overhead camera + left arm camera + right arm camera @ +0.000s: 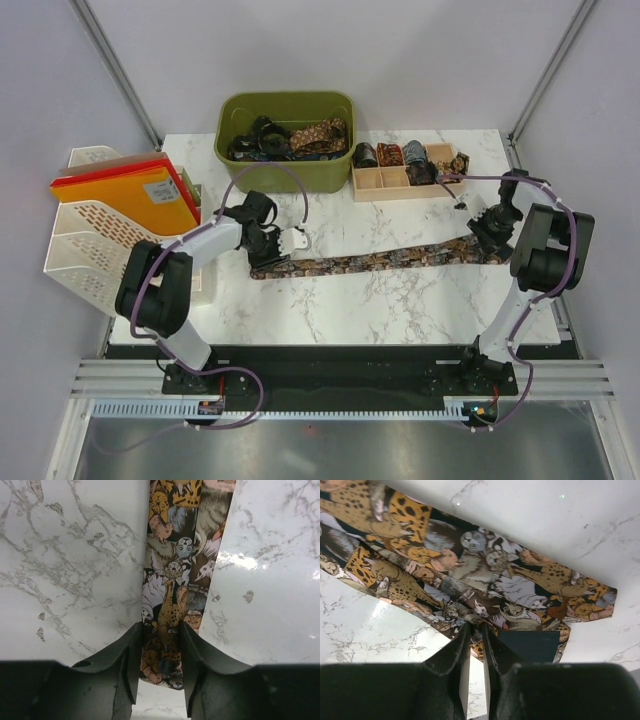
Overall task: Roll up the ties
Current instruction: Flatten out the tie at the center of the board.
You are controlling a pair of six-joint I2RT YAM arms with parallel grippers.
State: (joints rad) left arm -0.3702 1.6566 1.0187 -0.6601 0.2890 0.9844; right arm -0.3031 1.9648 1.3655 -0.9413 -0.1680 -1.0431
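One tie (380, 262), dark with a brown-gold animal print, lies stretched across the marble table from left to right. My left gripper (272, 248) is at its narrow left end. In the left wrist view that gripper (160, 630) has its fingers still apart over the tie (175, 555), which lies flat. My right gripper (487, 237) is at the wide right end. In the right wrist view the gripper (476, 627) has its jaws almost together, pinching a raised fold of the tie (470, 565) beside its dark lining (530, 645).
A green bin (290, 175) at the back holds several loose ties. To its right a wooden compartment box (395, 192) holds rolled ties (390, 153). A white rack (85, 235) with orange folders (125, 190) stands at the left edge.
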